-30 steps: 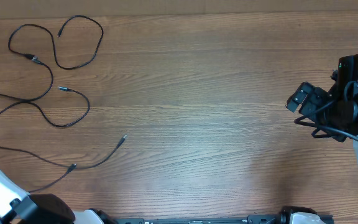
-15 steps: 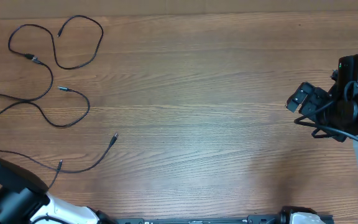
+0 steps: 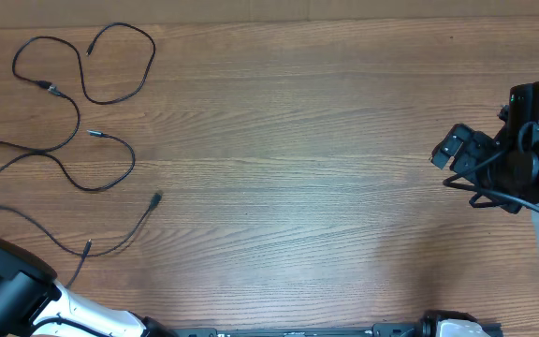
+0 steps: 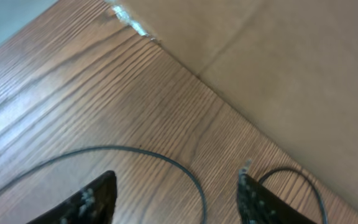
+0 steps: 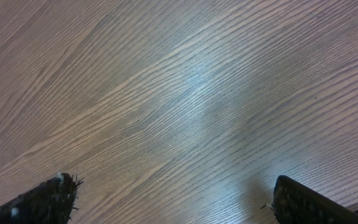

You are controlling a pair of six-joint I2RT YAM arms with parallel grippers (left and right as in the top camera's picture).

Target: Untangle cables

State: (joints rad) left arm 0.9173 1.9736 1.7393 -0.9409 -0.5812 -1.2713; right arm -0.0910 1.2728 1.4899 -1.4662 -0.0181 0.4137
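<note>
Thin black cables lie loose on the left of the wooden table [image 3: 298, 168]. One is looped at the top left [image 3: 50, 88], one snakes below it [image 3: 94, 135], and a lower strand [image 3: 120, 249] ends in a plug tip [image 3: 157, 198]. My left gripper [image 4: 176, 179] is open well above the table, and one cable [image 4: 166, 158] curves across the wood between its fingers without being held. A second cable [image 4: 291, 171] with a silvery tip [image 4: 246, 165] lies beside the right finger. My right gripper [image 3: 449, 150] [image 5: 174, 183] stands open at the far right over bare wood.
The left arm's white and black body [image 3: 7, 290] sits at the bottom left corner. A tan wall or board [image 4: 278, 68] borders the table's far edge. The right arm's thick black cable [image 3: 522, 201] hangs by its base.
My left gripper has opened and let go of the lower cable. The left arm has drawn back to the bottom left, and the lower strand's tip slid left. The right arm has not moved.
</note>
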